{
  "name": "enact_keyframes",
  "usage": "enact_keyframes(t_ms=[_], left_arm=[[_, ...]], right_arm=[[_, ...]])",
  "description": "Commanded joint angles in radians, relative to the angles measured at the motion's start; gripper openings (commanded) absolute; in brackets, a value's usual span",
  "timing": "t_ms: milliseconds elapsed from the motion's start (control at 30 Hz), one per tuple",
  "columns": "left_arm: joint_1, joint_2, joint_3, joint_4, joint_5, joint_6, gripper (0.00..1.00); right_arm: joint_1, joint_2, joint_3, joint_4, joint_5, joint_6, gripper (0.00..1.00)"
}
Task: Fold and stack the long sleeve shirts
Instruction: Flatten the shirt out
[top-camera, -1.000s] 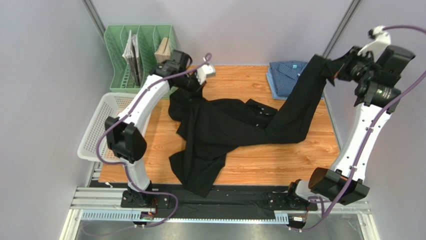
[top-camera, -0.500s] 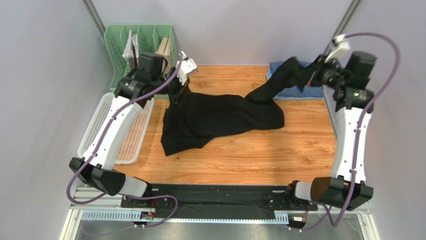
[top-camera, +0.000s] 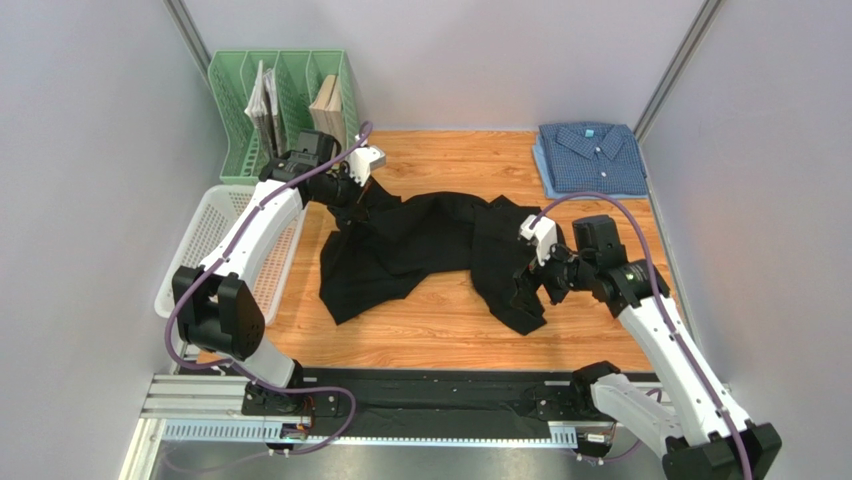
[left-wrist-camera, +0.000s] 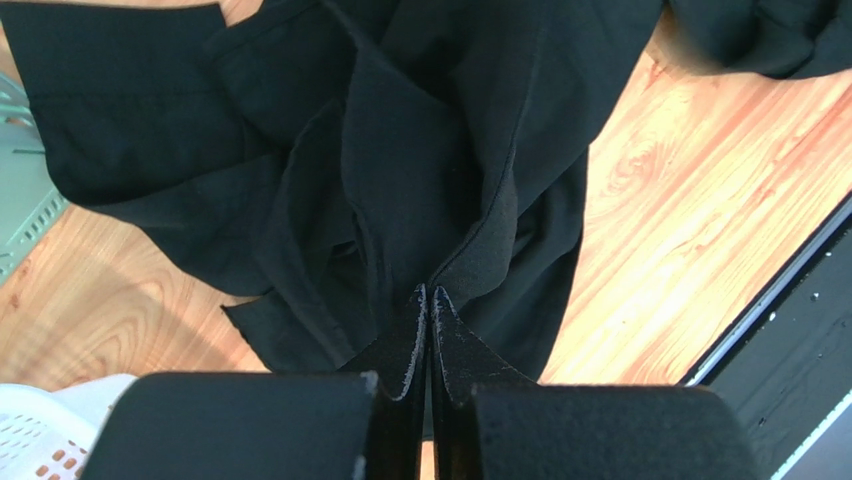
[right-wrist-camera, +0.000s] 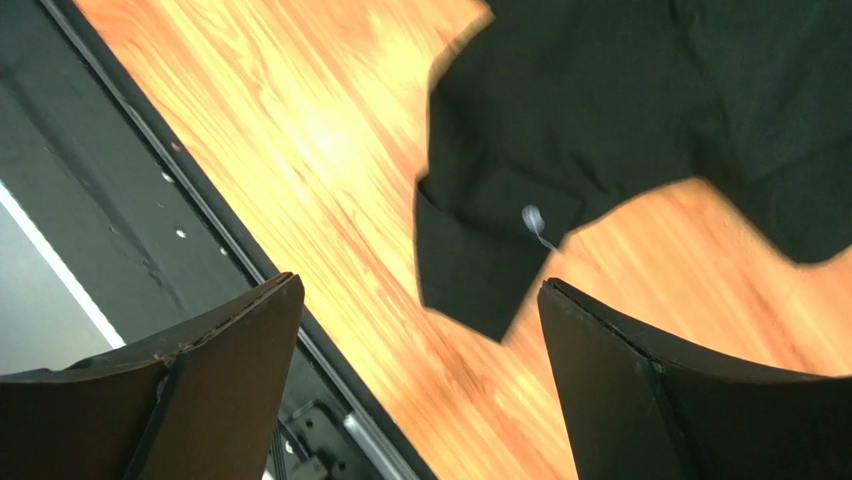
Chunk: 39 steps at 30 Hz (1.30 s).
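Black cloth fills the middle of the desk (top-camera: 600, 310): the black shirt (top-camera: 420, 245) lies crumpled and only partly spread, one part trailing toward the near left and another toward the near right. The left pincer (left-wrist-camera: 430, 295) is closed tight on a fold at the shirt's far-left edge. Judging by the task, it is pinning that side so the rest can be pulled flat. The right pincer (right-wrist-camera: 420, 300) hovers over the near-right end with its jaws wide apart and nothing between them. Below it lies what looks like a cuff with a small white button (right-wrist-camera: 531, 215), probably the next part to be straightened.

The blue shirt (top-camera: 590, 158) sits folded in the far right corner, well apart from the black one, a likely base for the stack.

At the far left a green file rack (top-camera: 232, 100) holds upright papers (top-camera: 263, 105) and a brown booklet (top-camera: 325, 100). On the desk at its left edge, the white basket (top-camera: 215, 225) shows only its mesh, though the arm hides part of it.
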Motion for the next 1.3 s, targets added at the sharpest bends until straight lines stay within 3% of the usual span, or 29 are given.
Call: enact_keyframes(t_ms=[0,133,233,267,367,533,800,1100,1267], left_arm=[[0.016,0.001,0.017,0.019,0.039,0.014,0.00],[0.020,0.021,0.014,0.029,0.057,0.006,0.00],[0.020,0.031,0.014,0.035,0.065,-0.001,0.00],[0.020,0.031,0.012,0.036,0.066,0.000,0.00],[0.021,0.033,0.011,0.038,0.066,0.006,0.00],[0.023,0.030,0.003,0.039,0.065,0.008,0.00],[0.024,0.036,-0.003,0.045,0.059,0.022,0.00],[0.026,0.058,0.008,0.059,0.070,0.008,0.00],[0.027,0.070,0.005,0.075,0.074,-0.001,0.00]], right_arm=[[-0.112,0.083,0.141,-0.016,0.045,-0.058,0.93],[-0.283,0.299,0.222,0.074,-0.055,0.085,0.83],[-0.349,0.498,0.302,0.125,-0.082,0.232,0.72],[-0.355,0.552,0.329,0.125,-0.097,0.260,0.63],[-0.368,0.699,0.406,0.151,-0.125,0.353,0.58],[-0.371,0.831,0.483,0.243,-0.050,0.401,0.57],[-0.372,1.035,0.580,0.245,0.004,0.484,0.58],[-0.372,1.112,0.586,0.266,-0.019,0.542,0.63],[-0.372,1.128,0.571,0.323,-0.148,0.597,0.58]])
